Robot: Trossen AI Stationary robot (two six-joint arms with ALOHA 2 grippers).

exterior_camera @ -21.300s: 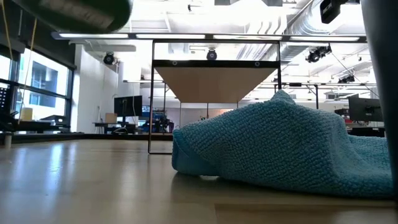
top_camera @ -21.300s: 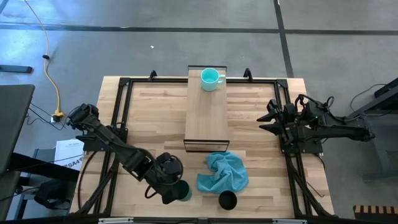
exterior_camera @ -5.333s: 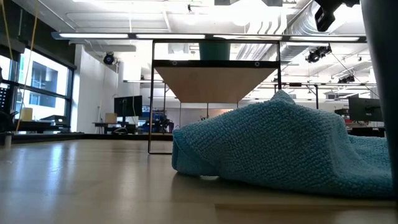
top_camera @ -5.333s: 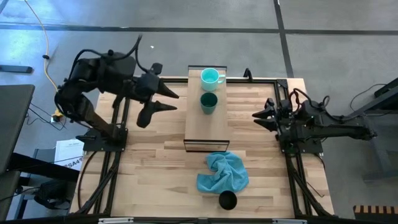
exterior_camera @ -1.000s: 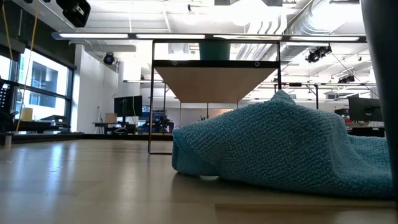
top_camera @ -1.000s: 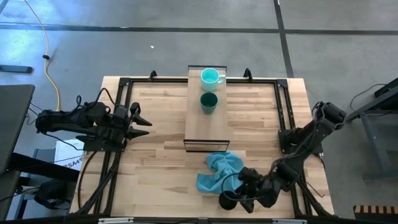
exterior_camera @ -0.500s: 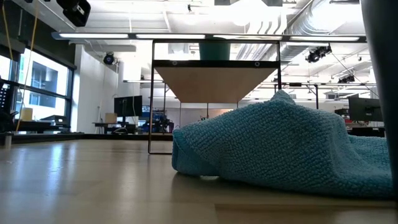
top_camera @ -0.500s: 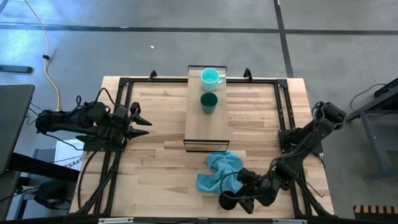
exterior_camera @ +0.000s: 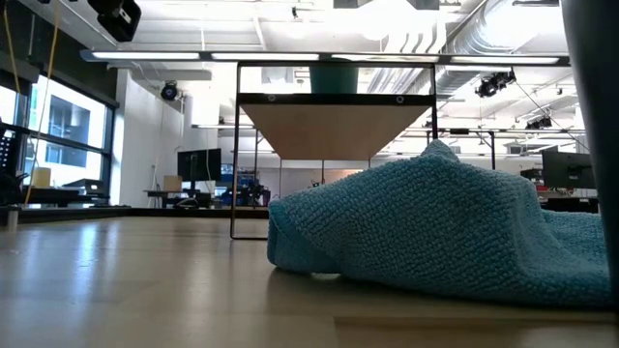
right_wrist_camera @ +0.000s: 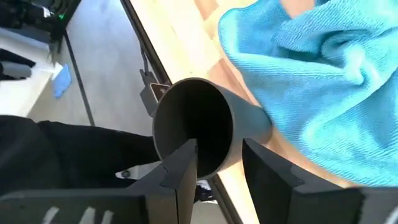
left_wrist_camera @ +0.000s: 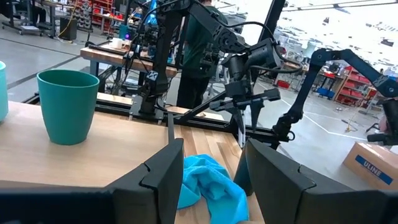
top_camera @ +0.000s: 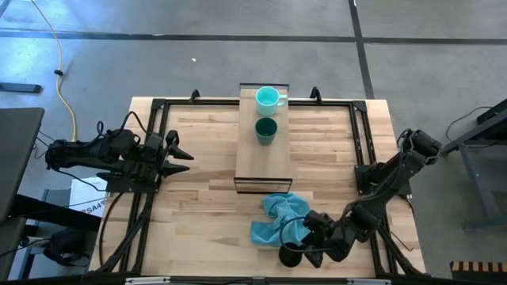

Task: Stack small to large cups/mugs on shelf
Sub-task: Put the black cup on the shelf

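The black cup (top_camera: pixel 288 256) stands upright on the tabletop by the near edge, beside a blue cloth (top_camera: pixel 283 220). My right gripper (top_camera: pixel 301 251) is at the cup's right side. In the right wrist view the gripper (right_wrist_camera: pixel 219 146) is open: both fingers are still above the cup, short of its rim. The turquoise mug (top_camera: pixel 269 99) and the dark green cup (top_camera: pixel 265 129) stand on the shelf (top_camera: pixel 263 162), mug at the far end. My left gripper (top_camera: pixel 184 150) waits open at the table's left. My right gripper has its fingers still above the black cup's rim (right_wrist_camera: pixel 219 163). They come slanting down from the table's right. They do not touch the wall yet. The cup stands on the table.
The blue cloth (right_wrist_camera: pixel 311 74) lies crumpled right behind the black cup, between it and the shelf's near end. The shelf stands raised on a dark frame (exterior_camera: pixel 334 97). Black rails (top_camera: pixel 154 158) run along the table's left and right sides. A person (left_wrist_camera: pixel 199 37) stands beyond the table.
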